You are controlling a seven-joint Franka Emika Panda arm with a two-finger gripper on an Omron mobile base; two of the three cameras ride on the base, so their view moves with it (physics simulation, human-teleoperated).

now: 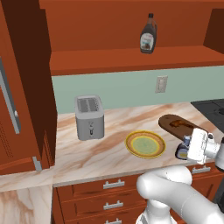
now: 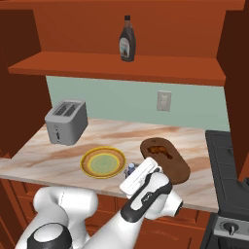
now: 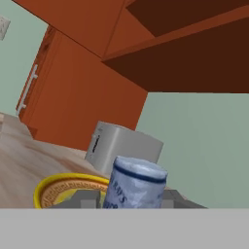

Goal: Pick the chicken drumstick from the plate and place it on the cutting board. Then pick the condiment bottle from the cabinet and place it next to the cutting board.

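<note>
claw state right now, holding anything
claw: shut on the condiment bottle, low over the counter between the plate and cutting board.

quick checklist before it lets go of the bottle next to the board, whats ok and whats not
1. Chicken drumstick on the cutting board: ok, it lies on the board's far half.
2. Plate free of the drumstick: ok.
3. Condiment bottle in the gripper: ok, it sits between the fingers in the hand view.
4. Bottle near the board: ok, the left base view shows it at the board's front edge.
5. Bottle resting on the counter: cannot tell, its base is hidden.
6. Bottle upright: ok, the hand view shows it with its top up.
</note>
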